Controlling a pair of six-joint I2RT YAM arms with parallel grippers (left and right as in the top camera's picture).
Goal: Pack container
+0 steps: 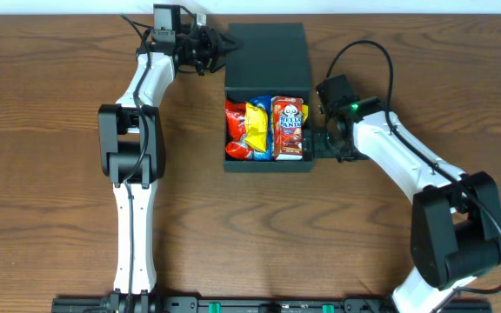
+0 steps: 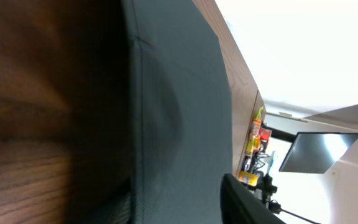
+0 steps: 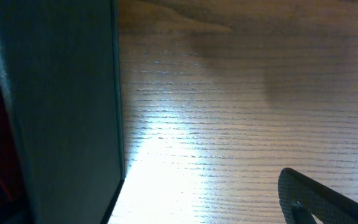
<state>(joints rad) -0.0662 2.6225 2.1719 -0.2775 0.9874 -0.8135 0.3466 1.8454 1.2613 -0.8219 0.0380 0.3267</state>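
Left pincer (image 1: 214, 48), at the far left of the scene, sat against the left edge of the flap lid (image 1: 266, 54) of the dark teal-green square cardboard-like container (image 1: 268, 163). I could not tell whether it was spread or pinching that edge, since the left wrist view showed the lid's dark surface and one black fingertip (image 2: 244, 202) at the bottom. The container stood on the brown wood-grain bench (image 1: 59, 217), toward the far middle. Its lid lay open on the far side and the open box was on the near side. Inside, side by side, were a crinkled red snack packet (image 1: 236, 122) at the left, a yellow packet (image 1: 257, 126) in the middle and a red Hello Panda carton (image 1: 289, 126) at the right. The right pincer (image 1: 313, 143) was at the container's right wall, close to the near right corner, with its fingers spread wide. The right wrist view showed the upright wall at the left, bare bench beside it, and one black finger (image 3: 328, 199) standing well clear of the wall on the outside.
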